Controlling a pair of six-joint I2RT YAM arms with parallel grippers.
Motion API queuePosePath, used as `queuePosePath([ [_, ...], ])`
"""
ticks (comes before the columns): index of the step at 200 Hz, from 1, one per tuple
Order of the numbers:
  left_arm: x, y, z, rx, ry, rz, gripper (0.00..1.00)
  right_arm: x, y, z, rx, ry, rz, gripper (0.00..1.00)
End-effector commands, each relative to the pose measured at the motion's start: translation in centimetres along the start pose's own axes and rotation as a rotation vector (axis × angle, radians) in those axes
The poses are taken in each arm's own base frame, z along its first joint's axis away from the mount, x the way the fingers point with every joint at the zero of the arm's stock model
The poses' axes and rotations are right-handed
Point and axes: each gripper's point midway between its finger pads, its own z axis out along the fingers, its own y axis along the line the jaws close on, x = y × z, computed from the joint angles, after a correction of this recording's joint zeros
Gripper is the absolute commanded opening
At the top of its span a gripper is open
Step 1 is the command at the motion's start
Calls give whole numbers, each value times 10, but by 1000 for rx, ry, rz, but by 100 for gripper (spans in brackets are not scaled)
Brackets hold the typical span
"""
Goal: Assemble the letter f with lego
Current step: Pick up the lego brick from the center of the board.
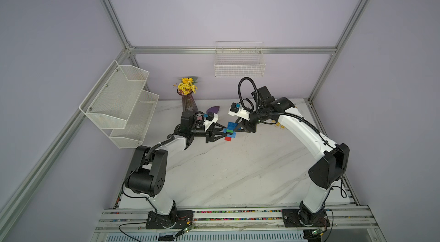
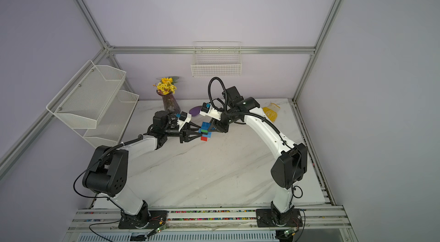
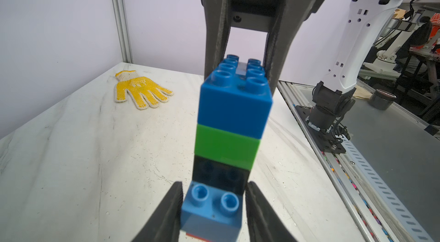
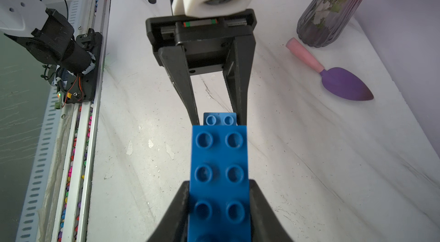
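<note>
The lego is joined in one row, the letter f (image 1: 229, 131), and hangs above the marble table (image 1: 238, 169) between both grippers. In the left wrist view the row runs dark blue brick (image 3: 234, 107), green (image 3: 226, 145), black (image 3: 219, 176), light blue (image 3: 212, 207), with a sliver of red (image 3: 195, 236) at the near end. My left gripper (image 3: 214, 185) is closing on the light blue brick, a finger on each side. My right gripper (image 4: 219, 181) is shut on the long dark blue brick (image 4: 219, 171). In both top views the left gripper (image 2: 199, 131) and right gripper (image 2: 209, 129) face each other.
A yellow glove (image 3: 140, 92) lies at the back right of the table. A purple trowel (image 4: 342, 83) lies beside a vase of yellow flowers (image 1: 188, 100) at the back. A white mesh shelf (image 1: 119, 100) hangs on the left wall, a wire basket (image 1: 239, 62) on the back wall.
</note>
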Motion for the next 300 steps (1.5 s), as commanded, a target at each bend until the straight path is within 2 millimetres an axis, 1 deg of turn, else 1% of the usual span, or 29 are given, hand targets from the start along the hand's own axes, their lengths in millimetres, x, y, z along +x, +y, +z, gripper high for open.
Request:
queuePosePath([
  [1, -7, -8, 3, 43, -16, 46, 43, -17, 0, -17, 28, -48, -48, 27],
  [59, -7, -8, 4, 47, -17, 47, 40, -16, 0, -15, 24, -46, -41, 28],
  [182, -12, -3, 5, 31, -18, 85, 36, -15, 2, -14, 12, -50, -29, 34],
  [281, -21, 2, 6, -9, -22, 151, 34, 2, 3, 5, -38, -21, 13, 35],
  [300, -22, 3, 6, -12, -22, 158, 34, 5, 2, 7, -40, -14, 19, 36],
])
